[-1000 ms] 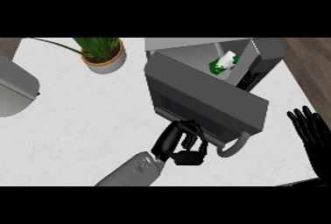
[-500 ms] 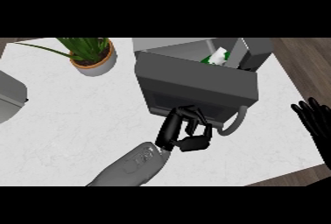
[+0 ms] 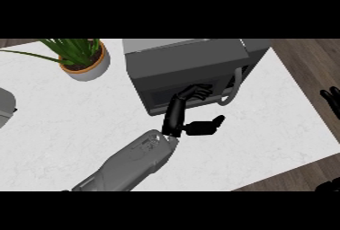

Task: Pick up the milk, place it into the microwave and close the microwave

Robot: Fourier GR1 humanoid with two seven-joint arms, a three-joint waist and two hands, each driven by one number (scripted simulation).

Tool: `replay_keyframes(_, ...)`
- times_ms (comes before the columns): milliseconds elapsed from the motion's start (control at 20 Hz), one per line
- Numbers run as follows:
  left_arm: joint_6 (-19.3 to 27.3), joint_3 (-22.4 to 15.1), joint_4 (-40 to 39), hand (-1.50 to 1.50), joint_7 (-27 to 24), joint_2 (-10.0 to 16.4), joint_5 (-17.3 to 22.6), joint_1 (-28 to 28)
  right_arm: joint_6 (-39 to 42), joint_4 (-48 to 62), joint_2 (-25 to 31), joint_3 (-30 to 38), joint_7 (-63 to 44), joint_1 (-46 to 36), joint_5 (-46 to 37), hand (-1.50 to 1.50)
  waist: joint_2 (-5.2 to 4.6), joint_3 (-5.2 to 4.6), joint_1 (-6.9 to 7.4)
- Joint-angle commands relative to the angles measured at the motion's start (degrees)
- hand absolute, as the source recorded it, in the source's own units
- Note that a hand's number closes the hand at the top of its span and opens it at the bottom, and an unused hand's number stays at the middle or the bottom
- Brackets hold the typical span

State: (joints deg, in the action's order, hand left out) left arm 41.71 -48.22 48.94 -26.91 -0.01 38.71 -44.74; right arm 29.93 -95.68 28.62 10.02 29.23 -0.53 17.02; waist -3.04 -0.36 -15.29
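One hand does the work: the left hand (image 3: 177,111) reaches up from its grey forearm, open and holding nothing, with its fingers (image 3: 196,93) spread against the dark door (image 3: 154,95) of the microwave (image 3: 189,60) and its thumb hanging apart below. The milk shows nowhere on the counter (image 3: 66,126), so it is probably inside, hidden behind the door. The door looks shut or nearly so, but whether it has latched cannot be told. The chief risk is a push that slides or turns the whole microwave, which sits close to the counter's far corner, instead of seating the door. The fingers could also skid sideways and catch the pale handle (image 3: 232,90). Only a sliver of the right hand (image 3: 331,97) shows at the right edge, too little to tell its state.
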Motion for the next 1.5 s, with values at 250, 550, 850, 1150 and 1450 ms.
replay_keyframes(250, 4.5, 4.6, -1.1, -1.50, -1.7, 0.0, 7.5, -4.1, -4.9, -2.6, 7.9, 6.1, 1.4, -5.2, -9.2, 1.50, -0.86, -0.13, -1.34)
replay_keyframes(550, 5.0, 4.5, -1.5, -1.50, -3.1, 0.0, 10.7, -5.3, -6.6, -2.0, 8.2, 6.2, 1.5, -8.3, -10.7, 1.50, -1.81, 0.01, -0.23)
replay_keyframes(850, 5.8, 3.3, -2.4, -1.50, -4.8, 0.0, 12.8, -5.9, -6.8, -1.2, 8.9, 6.2, 1.5, -10.0, -11.4, 1.50, -2.21, 0.13, -0.42)
replay_keyframes(1150, 5.1, 3.2, -3.7, -1.50, -7.2, 0.0, 14.5, -5.6, -6.6, -0.5, 9.7, 6.7, 1.5, -11.1, -11.4, 1.50, -2.47, 0.12, -1.03)
replay_keyframes(1450, 5.0, 2.0, -2.7, -1.50, -8.1, 0.0, 15.8, -6.0, -2.3, 4.2, 2.0, 3.2, 0.0, -10.8, -0.7, -1.50, -3.09, 0.60, 0.19)
